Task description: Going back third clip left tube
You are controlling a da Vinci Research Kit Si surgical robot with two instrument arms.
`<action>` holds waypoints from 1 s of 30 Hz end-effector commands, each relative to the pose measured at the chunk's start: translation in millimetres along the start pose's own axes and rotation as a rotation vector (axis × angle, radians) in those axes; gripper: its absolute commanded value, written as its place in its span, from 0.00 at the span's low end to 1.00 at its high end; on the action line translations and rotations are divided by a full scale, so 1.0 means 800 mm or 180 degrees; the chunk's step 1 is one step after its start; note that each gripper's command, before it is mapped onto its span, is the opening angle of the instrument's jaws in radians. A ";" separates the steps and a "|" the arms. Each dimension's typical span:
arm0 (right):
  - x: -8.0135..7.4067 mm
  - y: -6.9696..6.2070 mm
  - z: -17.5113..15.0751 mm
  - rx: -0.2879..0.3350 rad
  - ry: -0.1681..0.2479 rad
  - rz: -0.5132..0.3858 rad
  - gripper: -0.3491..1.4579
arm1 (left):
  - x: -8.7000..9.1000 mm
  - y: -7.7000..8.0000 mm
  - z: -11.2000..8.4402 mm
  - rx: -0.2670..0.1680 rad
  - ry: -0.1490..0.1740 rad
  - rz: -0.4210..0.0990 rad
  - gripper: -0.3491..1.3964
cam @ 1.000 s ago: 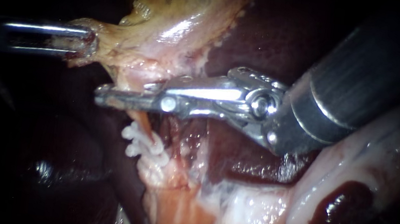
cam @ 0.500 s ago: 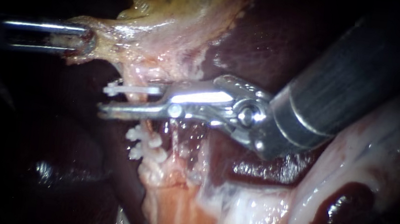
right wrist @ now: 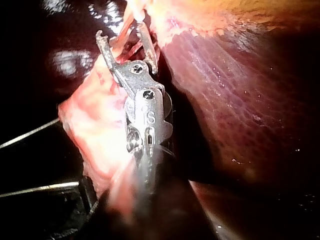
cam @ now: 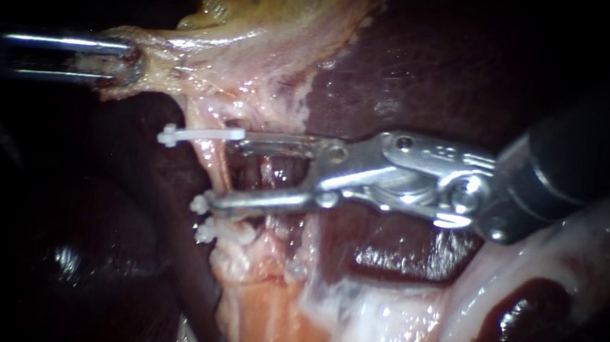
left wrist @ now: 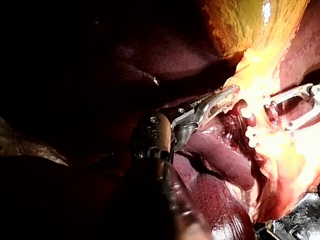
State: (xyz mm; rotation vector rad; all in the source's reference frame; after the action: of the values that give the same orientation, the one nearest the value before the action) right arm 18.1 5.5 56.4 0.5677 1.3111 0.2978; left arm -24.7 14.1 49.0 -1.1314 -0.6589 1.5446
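White plastic clip (cam: 200, 135) sits across the pale pink left tube (cam: 207, 166); the silver right instrument (cam: 224, 171) has jaws wide open, empty, just beside it, while the slim left instrument (cam: 127, 65) grips yellowish gallbladder (cam: 260, 28) tissue.

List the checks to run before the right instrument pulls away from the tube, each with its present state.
1. Jaws of the right instrument open and empty: ok.
2. The upper clip lies across the tube: ok.
3. Upper jaw clear of that clip's end: cannot tell.
4. Lower jaw clear of the lower clips: cannot tell, its tip overlaps them.
5. Jaws of the left instrument shut on the gallbladder edge, tissue taut: ok.
6. The tube whole between clips: ok.
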 end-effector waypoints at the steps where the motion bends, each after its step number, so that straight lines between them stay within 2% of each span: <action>1: -0.0001 -0.0004 -0.0010 0.0004 -0.0002 -0.0056 0.47 | 0.0000 0.0000 0.0000 0.0000 0.0000 0.0000 0.00; 6: -0.0009 -0.0025 -0.0065 -0.0030 -0.0015 -0.0304 0.47 | 0.0000 0.0000 0.0001 0.0001 0.0000 0.0000 0.00; 10: -0.0004 -0.0028 -0.0094 -0.0104 -0.0025 -0.0408 0.47 | 0.0000 0.0000 0.0001 0.0009 0.0005 0.0000 0.00; 18: -0.0003 -0.0032 -0.0127 -0.0073 -0.0029 -0.0561 0.47 | 0.0000 0.0000 0.0003 0.0011 0.0007 0.0000 0.00; 24: -0.0005 -0.0035 -0.0138 -0.0059 -0.0029 -0.0583 0.47 | -0.0003 -0.0001 0.0018 0.0025 0.0020 0.0004 0.00; 30: -0.0007 -0.0037 -0.0146 -0.0038 -0.0028 -0.0585 0.47 | -0.0010 -0.0008 0.0051 0.0052 0.0035 0.0017 0.00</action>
State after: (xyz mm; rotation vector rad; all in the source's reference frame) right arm 6.3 5.3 53.5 0.4341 1.3419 0.1513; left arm -28.6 14.1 51.7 -1.1319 -0.6361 1.5431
